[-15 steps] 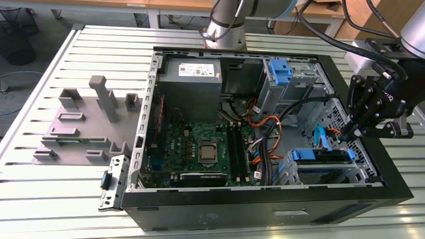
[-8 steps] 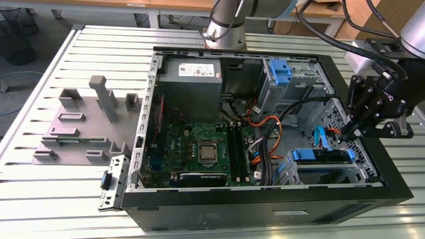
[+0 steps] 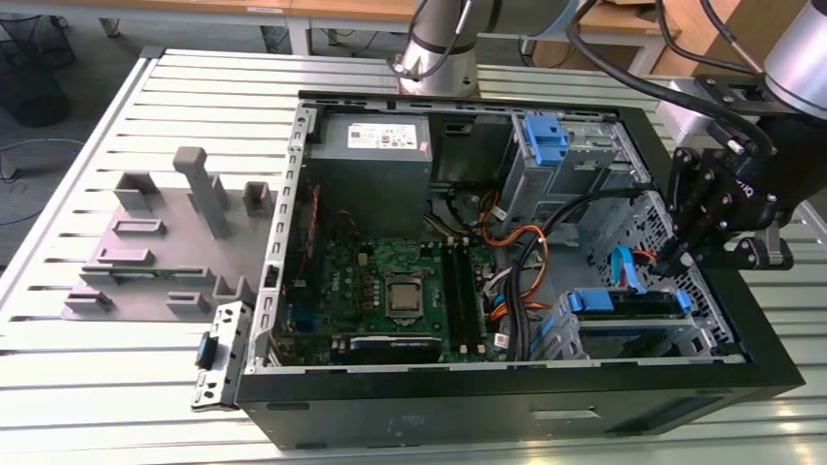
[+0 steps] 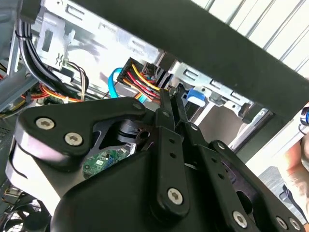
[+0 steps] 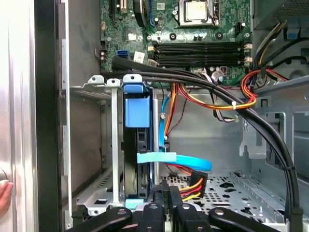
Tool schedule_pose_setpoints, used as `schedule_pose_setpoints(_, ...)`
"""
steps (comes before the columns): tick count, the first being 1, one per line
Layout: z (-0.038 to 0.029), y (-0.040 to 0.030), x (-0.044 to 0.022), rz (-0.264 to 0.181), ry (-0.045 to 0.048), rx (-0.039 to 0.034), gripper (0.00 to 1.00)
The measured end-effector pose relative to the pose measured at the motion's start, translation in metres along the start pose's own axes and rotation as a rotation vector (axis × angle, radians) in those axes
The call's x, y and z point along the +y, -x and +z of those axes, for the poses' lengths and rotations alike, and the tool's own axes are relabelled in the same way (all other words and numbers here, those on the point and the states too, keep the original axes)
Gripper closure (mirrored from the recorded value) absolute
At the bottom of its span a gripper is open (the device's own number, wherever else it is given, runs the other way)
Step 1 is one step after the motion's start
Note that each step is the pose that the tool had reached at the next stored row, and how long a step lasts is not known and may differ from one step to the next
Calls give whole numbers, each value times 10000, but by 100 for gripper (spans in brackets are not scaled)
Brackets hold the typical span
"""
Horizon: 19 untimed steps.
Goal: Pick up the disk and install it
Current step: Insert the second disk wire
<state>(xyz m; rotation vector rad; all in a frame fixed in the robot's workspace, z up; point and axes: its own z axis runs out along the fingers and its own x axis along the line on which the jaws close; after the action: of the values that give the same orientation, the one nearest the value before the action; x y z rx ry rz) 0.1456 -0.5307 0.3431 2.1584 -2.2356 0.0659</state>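
The disk (image 3: 627, 302) sits on edge in the metal drive cage (image 3: 646, 339) at the case's corner on the exterior view's right, its blue carrier end up. My gripper (image 3: 679, 260) hangs just above that cage. In the first wrist view the disk (image 5: 137, 113) stands slotted in the cage, and my gripper (image 5: 165, 187) is beside its edge, fingers close together with nothing between them. In the second wrist view the gripper (image 4: 172, 93) points at the cage next to the disk's blue tab (image 4: 195, 95).
A blue flat cable (image 5: 178, 159) and red-yellow power wires (image 5: 193, 186) lie right by the fingers. Black cable bundles (image 5: 231, 96) cross the case. The motherboard (image 3: 387, 291), grey power box (image 3: 375, 140), upright blue latch (image 3: 549, 136) and grey fixture (image 3: 168, 242) are around. A hand (image 5: 4, 193) shows outside the case.
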Motion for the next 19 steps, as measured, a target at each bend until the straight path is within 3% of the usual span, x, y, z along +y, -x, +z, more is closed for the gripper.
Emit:
schedule_pose_setpoints(7,2,-44,97,-10,-94,66,84)
schedule_pose_setpoints(19,21,-68,96,-16,-115,591,84)
